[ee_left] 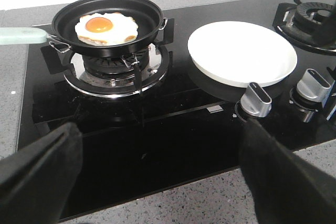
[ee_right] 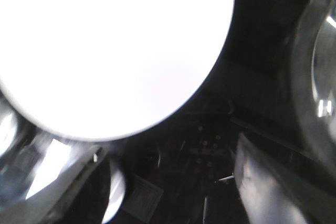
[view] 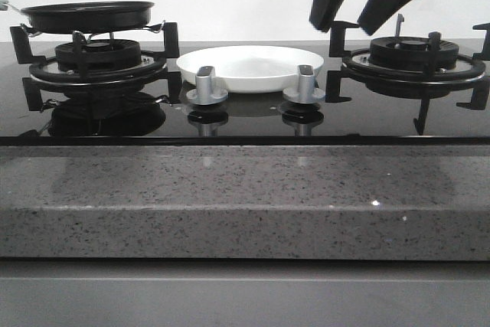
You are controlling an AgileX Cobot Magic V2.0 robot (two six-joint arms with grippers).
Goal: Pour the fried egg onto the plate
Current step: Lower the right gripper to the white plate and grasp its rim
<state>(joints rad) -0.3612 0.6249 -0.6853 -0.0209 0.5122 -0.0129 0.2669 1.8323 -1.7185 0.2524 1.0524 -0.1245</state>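
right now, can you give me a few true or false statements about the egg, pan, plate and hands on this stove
1. The fried egg lies in the pan. True.
2. The plate already holds the egg. False: the plate is bare.
3. The pan sits on the left burner. True.
4. The right hand grips the pan's handle. False: it hangs open above the right burner, holding nothing.
5. The plate sits between the two burners, behind the knobs. True.
6. The left hand is shut on the plate. False: its fingers are apart, holding nothing.
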